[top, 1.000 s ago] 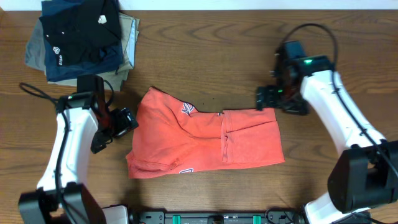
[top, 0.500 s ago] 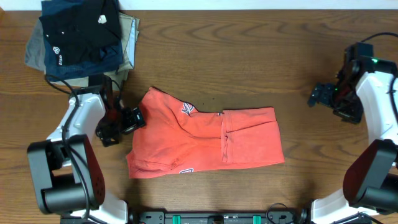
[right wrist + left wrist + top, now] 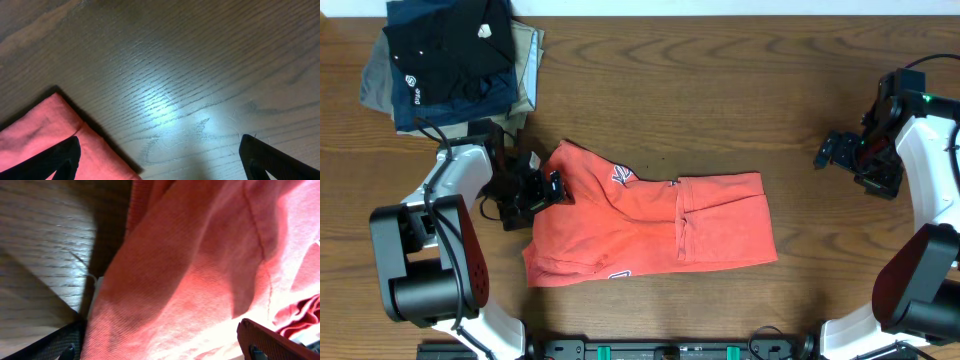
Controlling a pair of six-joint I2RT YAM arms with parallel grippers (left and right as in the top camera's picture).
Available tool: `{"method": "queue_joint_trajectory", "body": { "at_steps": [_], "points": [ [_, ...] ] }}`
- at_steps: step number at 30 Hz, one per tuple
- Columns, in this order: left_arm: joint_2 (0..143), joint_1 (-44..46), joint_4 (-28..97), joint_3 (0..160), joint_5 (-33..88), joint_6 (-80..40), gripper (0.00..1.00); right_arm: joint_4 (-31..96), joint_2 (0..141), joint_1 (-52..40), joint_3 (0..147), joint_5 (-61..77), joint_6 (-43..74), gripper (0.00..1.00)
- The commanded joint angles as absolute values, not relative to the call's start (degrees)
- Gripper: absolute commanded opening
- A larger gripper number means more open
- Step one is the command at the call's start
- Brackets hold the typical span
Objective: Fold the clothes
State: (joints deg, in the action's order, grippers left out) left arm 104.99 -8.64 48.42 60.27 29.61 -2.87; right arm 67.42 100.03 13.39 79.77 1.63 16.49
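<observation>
Since a second ago the right gripper (image 3: 830, 152) has been drawn away from the far right corner of the shirt (image 3: 650, 220) to the right edge of the table (image 3: 720, 80). The left gripper (image 3: 542, 187) has been brought in from just beside the shirt's left edge onto it. The shirt itself is left unshifted. It is laid mid-table, towards the near edge, partly folded, with its long axis running left to right. Its left end is met by the left gripper, whose fingers (image 3: 280, 342) are held spread with cloth lying between them, nothing yet pinched. The right gripper is likewise held spread over bare wood, well apart from the shirt, which lies to its left. The left gripper is judged the nearer for the next grasp.
</observation>
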Motion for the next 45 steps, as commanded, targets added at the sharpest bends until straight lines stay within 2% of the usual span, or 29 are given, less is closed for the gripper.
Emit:
{"method": "queue_joint_trajectory", "body": {
  "at_steps": [1,3,11,13,14,15,17,23,28,38,45],
  "points": [
    [109.3,-8.6,48.7,59.7,33.9,0.8,0.98,67.2,99.7,13.7,80.1,2.0,16.7,0.99],
    [110.2,-8.4,50.5,59.7,37.0,3.6,0.89,67.2,99.7,13.7,80.1,2.0,16.7,0.99],
    [110.9,-6.7,52.4,59.7,37.1,4.0,0.54,67.2,99.7,13.7,80.1,2.0,16.7,0.99],
    [110.9,-6.2,52.4,59.7,37.1,3.9,0.41,67.2,99.7,13.7,80.1,1.9,16.7,0.99],
    [110.9,-5.8,52.3,59.7,37.1,3.8,0.3,67.2,99.7,13.7,80.1,2.0,16.7,0.99],
    [110.9,-5.6,52.2,59.7,37.1,3.8,0.24,67.3,99.7,13.7,80.1,2.0,16.7,0.99],
    [110.9,-5.1,52.0,59.7,36.8,3.4,0.06,67.3,99.7,13.7,80.1,2.0,16.7,0.99],
    [110.6,-5.8,53.0,61.5,26.2,-7.4,0.06,67.2,99.7,13.5,80.1,1.9,16.7,0.99],
    [109.1,-7.1,60.3,68.1,17.3,-10.7,0.06,67.2,99.7,13.5,80.1,2.0,16.7,0.99],
    [102.7,-3.7,71.8,77.6,15.8,-11.8,0.06,67.1,99.7,13.6,80.1,1.9,16.7,0.99],
    [96.3,4.4,73.1,77.6,16.0,-16.0,0.06,67.1,99.7,13.4,80.1,2.0,16.7,0.99]
  ]
}}
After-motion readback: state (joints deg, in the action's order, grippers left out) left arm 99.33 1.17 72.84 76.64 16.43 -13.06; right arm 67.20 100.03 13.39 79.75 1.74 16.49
